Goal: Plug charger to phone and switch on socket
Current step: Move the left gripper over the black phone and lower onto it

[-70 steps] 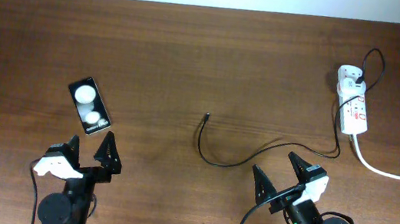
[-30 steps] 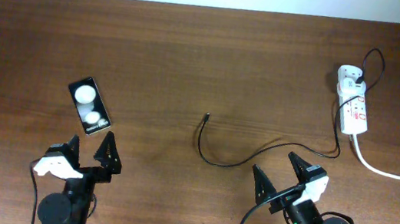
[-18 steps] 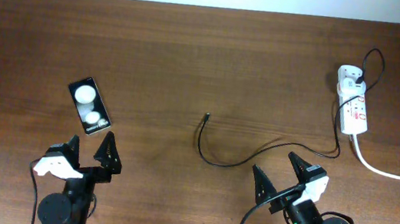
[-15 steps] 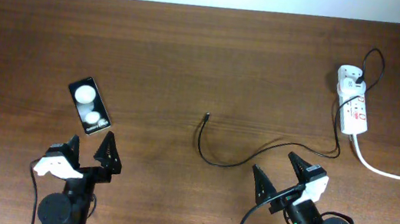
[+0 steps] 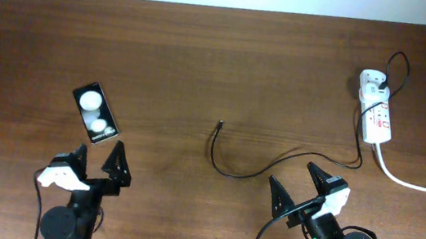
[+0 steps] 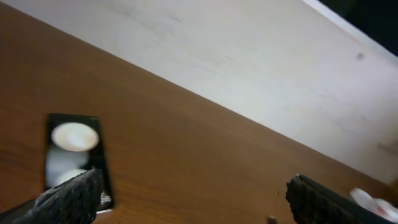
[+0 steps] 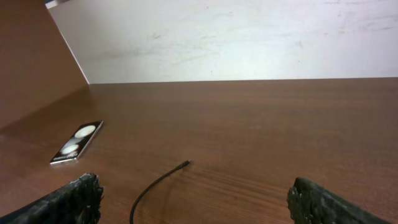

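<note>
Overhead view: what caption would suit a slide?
Left hand and right hand open and empty; phone lies apart on the table, charger cable is plugged into the power strip.

Located phone (image 5: 96, 112) flat on table (image 5: 205, 52), left side, just beyond left gripper (image 5: 96, 154). Found charger (image 5: 243, 174) near centre, tip at far-left end, curving right just beyond right gripper (image 5: 292, 175) towards socket (image 5: 376, 116). Logged socket at far right, plug block (image 5: 372, 81) at far end, cord (image 5: 415, 185) leaving rightward.
</note>
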Tool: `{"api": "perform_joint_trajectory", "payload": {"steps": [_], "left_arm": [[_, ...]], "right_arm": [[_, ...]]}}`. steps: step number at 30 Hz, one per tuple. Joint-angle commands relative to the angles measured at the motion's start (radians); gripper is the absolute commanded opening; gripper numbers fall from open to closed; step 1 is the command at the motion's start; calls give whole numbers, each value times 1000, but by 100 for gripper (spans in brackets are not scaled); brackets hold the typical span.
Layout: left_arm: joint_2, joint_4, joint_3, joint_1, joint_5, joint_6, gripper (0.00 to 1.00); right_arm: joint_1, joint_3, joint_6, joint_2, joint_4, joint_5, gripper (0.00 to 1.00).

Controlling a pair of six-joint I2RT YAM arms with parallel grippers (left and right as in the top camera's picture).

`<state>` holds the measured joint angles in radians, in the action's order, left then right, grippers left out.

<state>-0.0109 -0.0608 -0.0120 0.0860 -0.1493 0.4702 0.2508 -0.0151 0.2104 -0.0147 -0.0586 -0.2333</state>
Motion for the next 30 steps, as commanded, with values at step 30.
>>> {"api": "perform_joint_trajectory", "payload": {"steps": [30], "left_arm": [[-1338,-921,-1285,-5,171,-229,99]], "right_arm": [[6,10,7,11,0,9,99]]}}
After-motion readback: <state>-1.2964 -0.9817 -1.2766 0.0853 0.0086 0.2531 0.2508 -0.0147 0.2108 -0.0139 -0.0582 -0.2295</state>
